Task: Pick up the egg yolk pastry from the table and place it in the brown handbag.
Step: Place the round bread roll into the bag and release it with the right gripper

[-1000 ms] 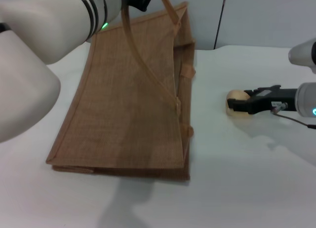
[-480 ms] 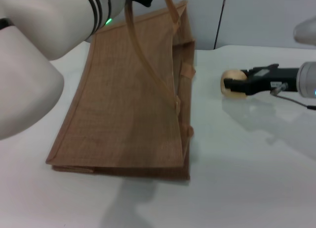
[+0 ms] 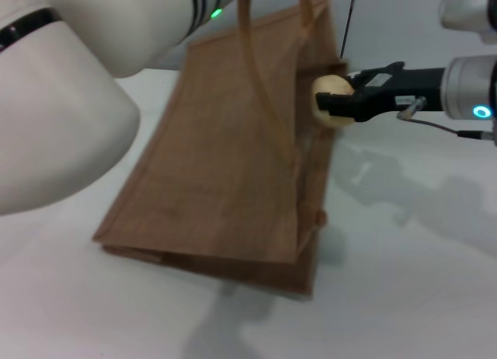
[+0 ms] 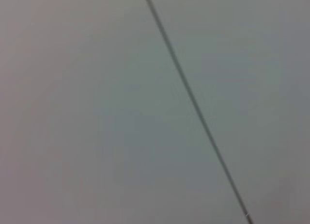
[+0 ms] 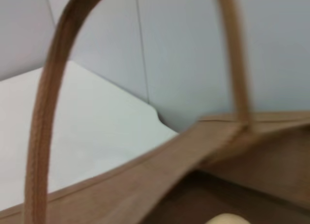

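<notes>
The brown handbag [image 3: 225, 165] hangs tilted, its bottom edge on the white table [image 3: 404, 242] and its handles [image 3: 247, 56] pulled up out of the head view where my left arm [image 3: 78, 79] reaches. The left gripper itself is cut off at the top. My right gripper [image 3: 334, 99] is shut on the egg yolk pastry [image 3: 326, 85], held in the air right at the bag's upper right edge, by its mouth. The right wrist view looks between the two handles [image 5: 46, 112] into the open bag [image 5: 193, 156], with the pastry [image 5: 227, 219] just showing at the edge.
A grey wall panel [image 3: 404, 17] stands behind the table. The left wrist view shows only that wall and a dark seam [image 4: 193, 103]. Bare tabletop lies to the right of and in front of the bag.
The right gripper has carried the pastry up off the table and leftward to the bag's mouth. The bag has been lifted and swung to the right, towards it.
</notes>
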